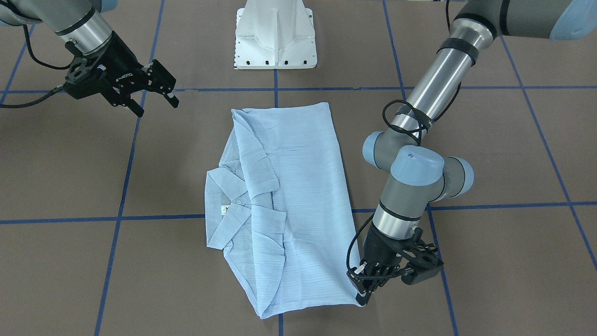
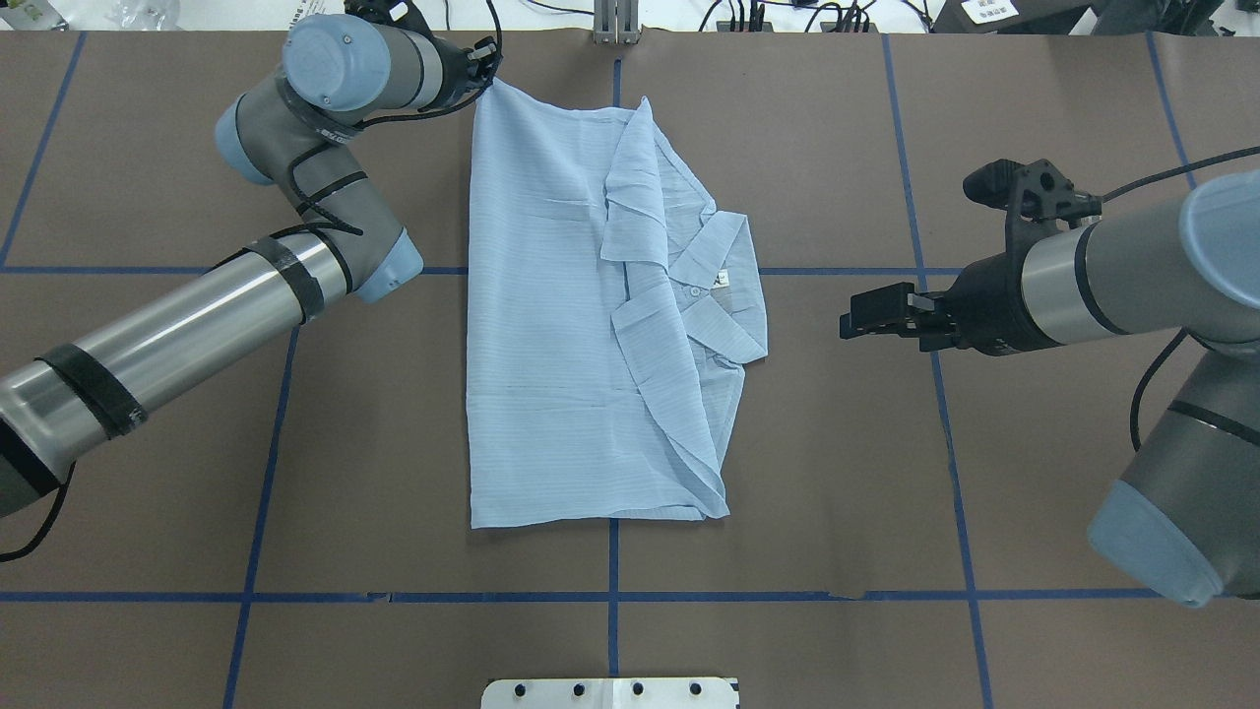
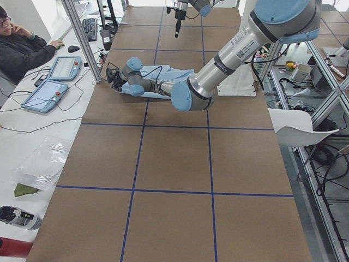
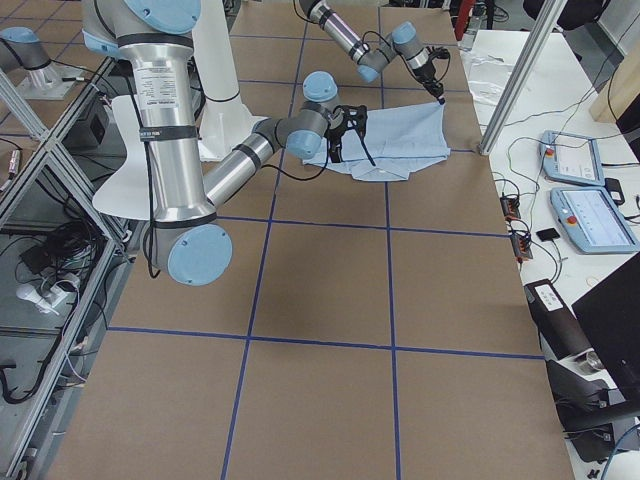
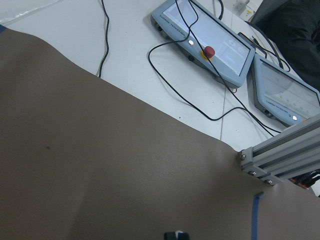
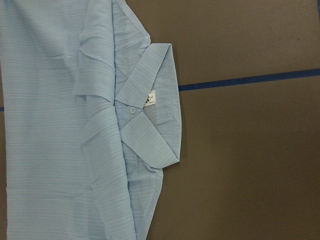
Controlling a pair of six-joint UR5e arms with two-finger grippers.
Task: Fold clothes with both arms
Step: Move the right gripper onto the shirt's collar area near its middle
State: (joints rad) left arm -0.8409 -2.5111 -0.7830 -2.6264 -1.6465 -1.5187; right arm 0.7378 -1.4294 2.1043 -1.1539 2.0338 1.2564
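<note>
The left black two-finger end effector [image 1: 363, 295] pinches a far corner of the light-blue striped button-up shirt [image 2: 551, 325], folded flat mid brown counter [image 2: 837, 473]; the right end effector [image 1: 157, 105] hovers beyond the collar [image 2: 724, 286], fingers spread

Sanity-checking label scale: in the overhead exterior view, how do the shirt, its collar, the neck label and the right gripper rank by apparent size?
1. shirt
2. collar and right gripper look alike; the gripper hangs nearer the camera, so unranked
3. neck label
</note>
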